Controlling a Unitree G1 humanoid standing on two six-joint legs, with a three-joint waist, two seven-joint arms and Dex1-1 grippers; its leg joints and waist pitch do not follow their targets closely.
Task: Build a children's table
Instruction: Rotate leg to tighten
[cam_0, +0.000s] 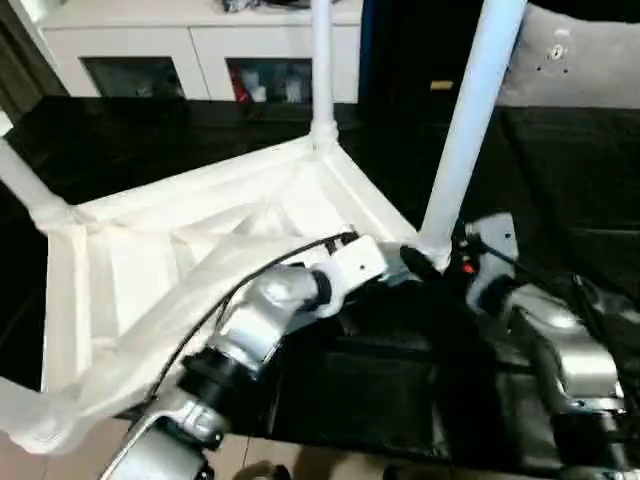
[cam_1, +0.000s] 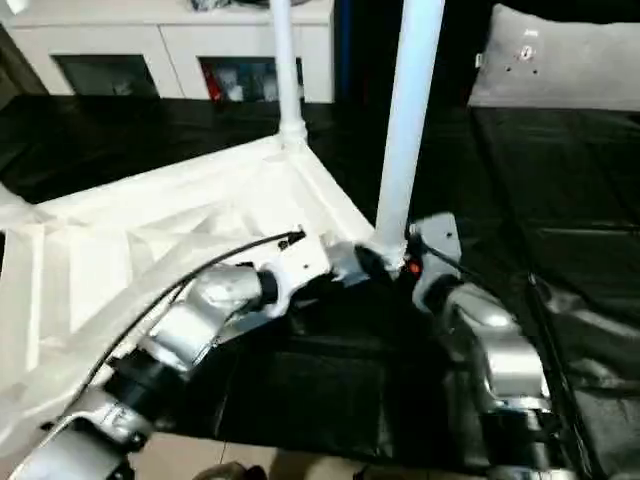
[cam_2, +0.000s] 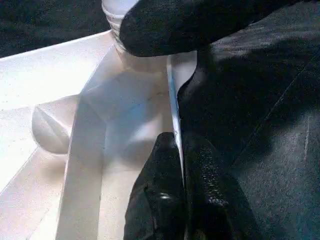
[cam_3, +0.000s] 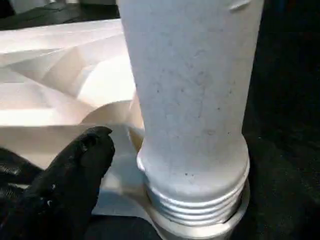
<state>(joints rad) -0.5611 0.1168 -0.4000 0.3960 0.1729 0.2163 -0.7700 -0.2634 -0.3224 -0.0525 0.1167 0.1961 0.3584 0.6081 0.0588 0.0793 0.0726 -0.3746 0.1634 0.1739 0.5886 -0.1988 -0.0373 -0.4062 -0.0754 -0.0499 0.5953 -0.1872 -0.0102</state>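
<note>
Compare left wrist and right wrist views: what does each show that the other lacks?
Left wrist view: the left pincer shut, with the tabletop rim running in between its fingers, plus the ribbed underside stretching away from the corner.
Right wrist view: the leg up close, its ridged collar sitting at the corner socket.
Both: that same corner, one black finger of the open right pincer beside the leg's foot, and the black worktable cover.
</note>
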